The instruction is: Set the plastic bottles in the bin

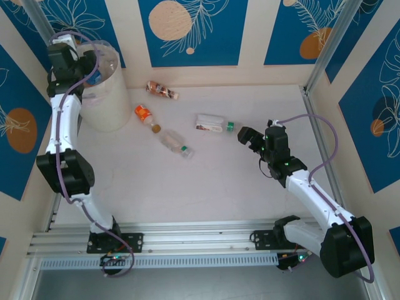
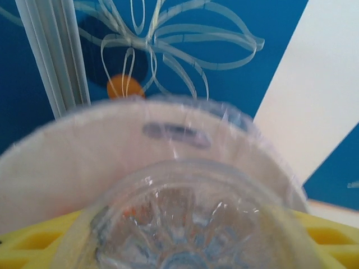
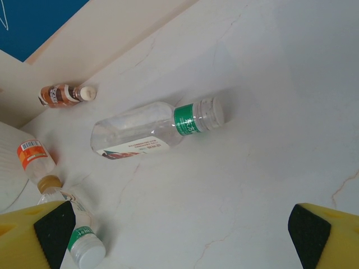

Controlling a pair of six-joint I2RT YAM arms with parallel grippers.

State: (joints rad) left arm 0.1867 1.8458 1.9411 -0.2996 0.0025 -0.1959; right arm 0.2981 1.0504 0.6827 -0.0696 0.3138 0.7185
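The bin (image 1: 107, 100) is a cream-white bucket with a thin bag liner, standing at the table's far left. Over its mouth my left gripper (image 1: 87, 62) holds a clear plastic bottle (image 1: 103, 64). In the left wrist view the bottle's ribbed base (image 2: 179, 224) sits blurred between the yellow fingers (image 2: 25, 244), with the bin rim (image 2: 67, 151) behind. My right gripper (image 1: 247, 135) hangs open above the table, just right of a lying green-labelled bottle (image 3: 151, 129). Three more bottles lie loose: an orange-labelled one (image 1: 145, 114), a brown one (image 1: 161, 90) and a clear white-capped one (image 1: 175, 142).
Blue and cream patterned walls close the table in at the back and sides, with a metal post (image 2: 53, 56) behind the bin. An aluminium rail (image 1: 187, 234) runs along the near edge. Bare marble tabletop (image 3: 252, 168) lies between the right gripper's fingers.
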